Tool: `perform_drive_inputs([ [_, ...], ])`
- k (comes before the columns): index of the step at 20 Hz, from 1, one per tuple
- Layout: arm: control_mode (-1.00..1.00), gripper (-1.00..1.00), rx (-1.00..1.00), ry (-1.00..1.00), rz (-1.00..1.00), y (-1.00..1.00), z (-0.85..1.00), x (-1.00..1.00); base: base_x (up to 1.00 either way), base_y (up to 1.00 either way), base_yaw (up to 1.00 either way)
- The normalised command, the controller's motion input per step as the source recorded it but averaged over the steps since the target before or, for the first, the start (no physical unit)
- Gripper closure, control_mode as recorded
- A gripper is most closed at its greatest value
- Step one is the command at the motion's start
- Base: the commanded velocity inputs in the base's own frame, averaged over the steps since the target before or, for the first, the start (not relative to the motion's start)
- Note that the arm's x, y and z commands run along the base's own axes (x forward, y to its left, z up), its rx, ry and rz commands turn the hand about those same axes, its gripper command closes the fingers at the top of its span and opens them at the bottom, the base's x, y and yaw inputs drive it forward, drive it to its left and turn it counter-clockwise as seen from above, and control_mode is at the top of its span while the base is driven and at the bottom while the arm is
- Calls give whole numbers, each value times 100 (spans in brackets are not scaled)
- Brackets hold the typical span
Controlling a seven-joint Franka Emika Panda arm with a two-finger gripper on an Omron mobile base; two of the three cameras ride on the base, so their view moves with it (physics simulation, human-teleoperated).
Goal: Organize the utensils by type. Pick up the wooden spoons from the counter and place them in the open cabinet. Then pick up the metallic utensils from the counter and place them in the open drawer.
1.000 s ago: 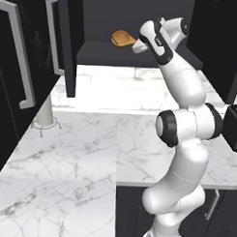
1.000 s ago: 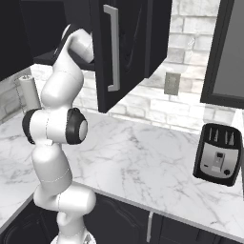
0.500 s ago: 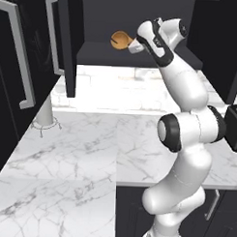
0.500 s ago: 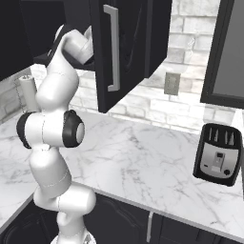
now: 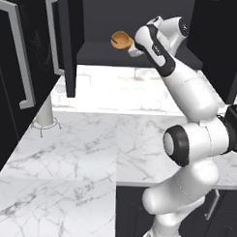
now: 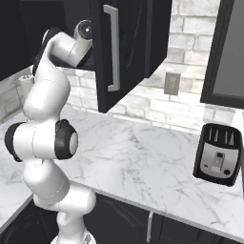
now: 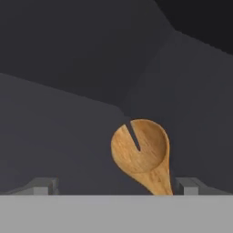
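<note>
Wooden spoon (image 7: 142, 157) sits between the two finger tips (image 7: 43, 185) in the hand view, handle running down out of the bottom of the picture, bowl pointing away from the hand; the bowl is broad and round with one slit cut in from its rim. Jaws stand wide apart, the left tip well off the handle, the right tip close beside it (whether the spoon lies on the shelf or hangs free, cannot tell). Near to far from the base: white marble counter (image 5: 85, 153) with grey veins in front of the arm, a small white cylinder (image 5: 44, 115) standing on it at the left by the wall, dark cabinet fronts below. Arm rises from the base, elbow over the counter, and reaches up and forward into the open cabinet (image 5: 142, 53), a dark box with its doors swung out to both sides. Gripper (image 5: 131, 47) is at the cabinet mouth just above the shelf; the spoon's tan-orange bowl (image 5: 121, 40) shows just left of it, inside the opening. Behind the counter is a pale brick wall. In the right base view the open cabinet door (image 6: 116, 52) with its long silver handle stands right of the arm's wrist, a wall outlet (image 6: 172, 83) is on the brick beyond it, and a dark toaster (image 6: 220, 155) stands on the counter (image 6: 143, 162) well to the right.
</note>
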Motion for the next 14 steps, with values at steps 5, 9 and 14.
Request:
perform_drive_inputs([
  [5,-100,-100,0,0,-18,0,5,-76,0,0,0],
  [9,-100,-100,0,1,-27,0,1,-80,0,0,0],
  [14,-100,-100,0,3,-29,0,0,-77,0,0,0],
])
